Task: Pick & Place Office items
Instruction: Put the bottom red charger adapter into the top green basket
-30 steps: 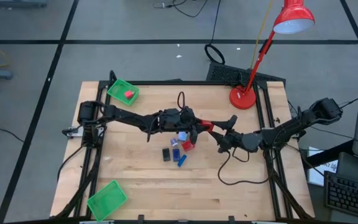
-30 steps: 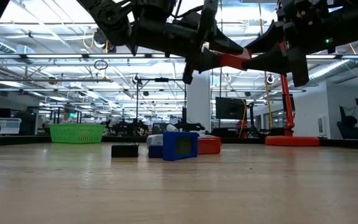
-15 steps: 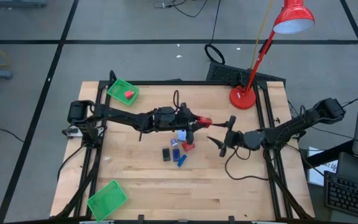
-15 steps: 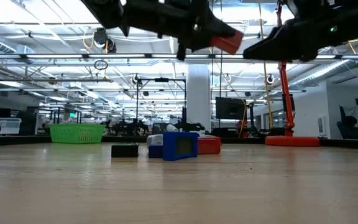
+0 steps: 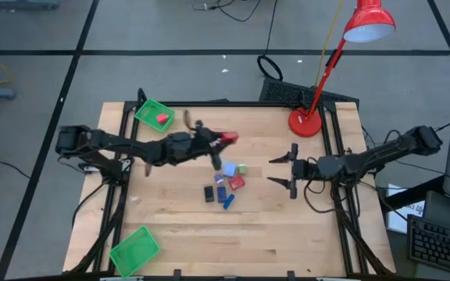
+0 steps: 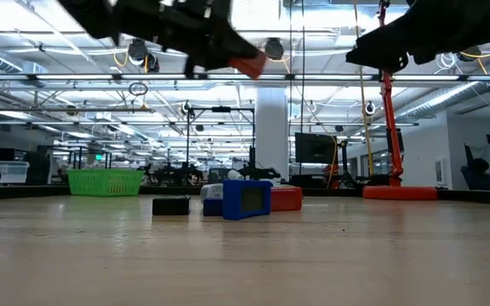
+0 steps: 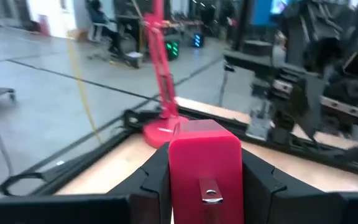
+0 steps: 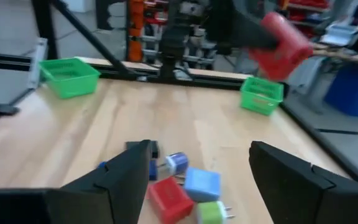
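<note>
Red block (image 5: 228, 138): clamped in left end effector (image 5: 223, 140), aloft over surface (image 5: 170, 218), long axis along the fingers. Green tray (image 5: 154, 115) well behind, toward that arm's own base. Remaining office items (image 5: 226, 185) clustered mid-surface, between both arms. Right end effector (image 5: 288, 171): spread, empty, beside cluster.

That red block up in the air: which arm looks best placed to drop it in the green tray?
The left. Its gripper already clamps the red block over mid-table; the right gripper hangs open and empty.
</note>
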Controlling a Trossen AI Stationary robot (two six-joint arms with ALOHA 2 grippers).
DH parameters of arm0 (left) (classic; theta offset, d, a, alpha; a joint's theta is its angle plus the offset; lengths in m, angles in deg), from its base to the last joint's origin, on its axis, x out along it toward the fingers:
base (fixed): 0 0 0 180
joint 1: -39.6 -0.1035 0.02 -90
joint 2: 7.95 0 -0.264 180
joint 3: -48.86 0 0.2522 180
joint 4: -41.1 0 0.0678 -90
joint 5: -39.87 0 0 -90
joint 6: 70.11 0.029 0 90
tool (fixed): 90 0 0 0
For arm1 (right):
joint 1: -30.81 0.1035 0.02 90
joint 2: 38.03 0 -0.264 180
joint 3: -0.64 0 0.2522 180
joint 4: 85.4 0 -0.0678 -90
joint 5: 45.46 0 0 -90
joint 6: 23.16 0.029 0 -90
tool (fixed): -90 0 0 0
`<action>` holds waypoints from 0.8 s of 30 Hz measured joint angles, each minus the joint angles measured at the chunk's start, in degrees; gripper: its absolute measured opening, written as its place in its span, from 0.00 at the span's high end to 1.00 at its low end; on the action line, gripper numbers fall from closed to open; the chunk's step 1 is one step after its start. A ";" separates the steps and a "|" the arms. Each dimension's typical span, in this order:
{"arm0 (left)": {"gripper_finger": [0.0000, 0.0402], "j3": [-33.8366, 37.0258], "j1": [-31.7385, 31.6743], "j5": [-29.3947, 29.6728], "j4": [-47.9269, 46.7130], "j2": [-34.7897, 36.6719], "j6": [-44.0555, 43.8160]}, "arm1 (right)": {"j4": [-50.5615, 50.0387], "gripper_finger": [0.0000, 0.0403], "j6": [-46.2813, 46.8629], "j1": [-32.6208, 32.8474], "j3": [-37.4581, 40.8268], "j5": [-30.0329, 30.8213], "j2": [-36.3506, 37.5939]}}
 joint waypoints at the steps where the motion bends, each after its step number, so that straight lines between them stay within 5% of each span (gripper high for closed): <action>1: 0.70 1.83 -0.19 1.22 0.87 1.63 -0.03 | -0.56 0.36 0.42 -0.46 0.00 -1.18 0.33; 15: 0.70 19.69 -0.26 22.53 3.61 16.87 -1.55 | 4.70 0.36 7.21 -10.10 5.88 -16.43 3.67; 24: 0.69 27.48 -2.15 32.57 2.77 22.09 -8.11 | 4.71 0.36 8.09 -15.29 8.44 -17.66 3.89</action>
